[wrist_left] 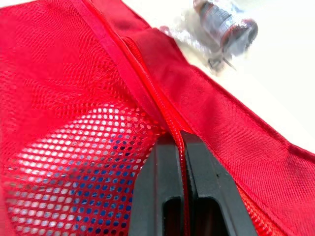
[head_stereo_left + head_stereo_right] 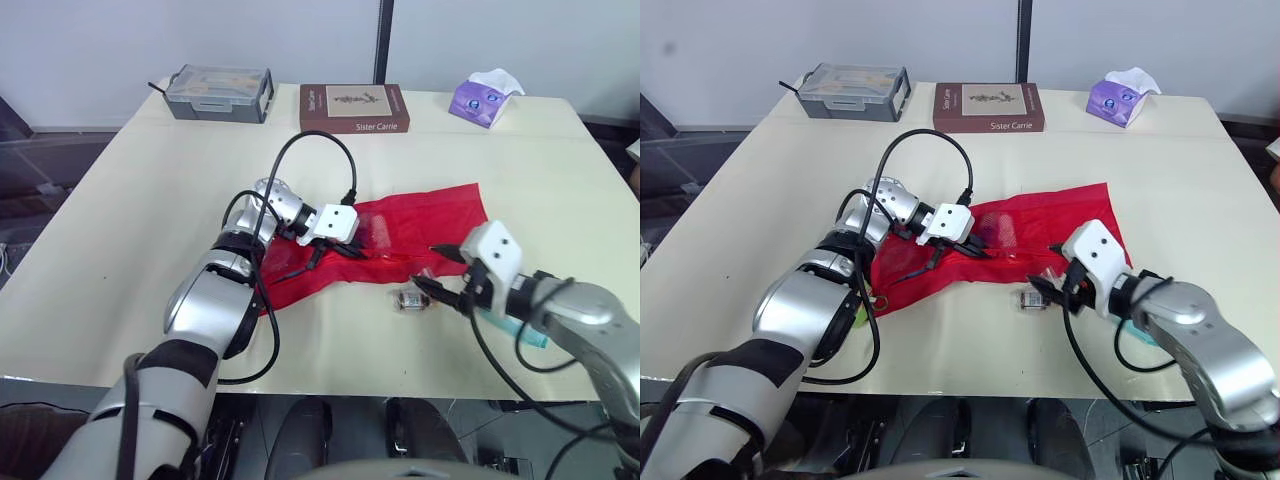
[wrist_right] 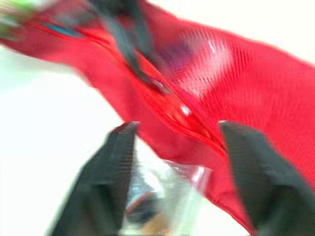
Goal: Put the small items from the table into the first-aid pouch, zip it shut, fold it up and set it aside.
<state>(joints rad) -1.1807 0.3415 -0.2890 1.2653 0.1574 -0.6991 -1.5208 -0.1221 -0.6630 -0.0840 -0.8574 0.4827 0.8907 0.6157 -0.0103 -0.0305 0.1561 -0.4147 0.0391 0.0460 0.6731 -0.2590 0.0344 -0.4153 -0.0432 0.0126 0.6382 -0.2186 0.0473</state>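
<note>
**While pouch (image 2: 430, 215) lies flat, left gripper (image 1: 181, 140) clamps zipper (image 1: 147, 83)**

On the table (image 2: 120, 230), the red mesh pouch is spread flat. Its zipper line is clenched in the left gripper. Meanwhile the right gripper (image 3: 178, 127) stands released, fingers spread in the air near a small plastic-wrapped bottle (image 2: 410, 300) lying just beside the pouch's near edge.

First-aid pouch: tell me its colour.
The first-aid pouch is red, partly mesh; the left wrist view shows it best.
</note>
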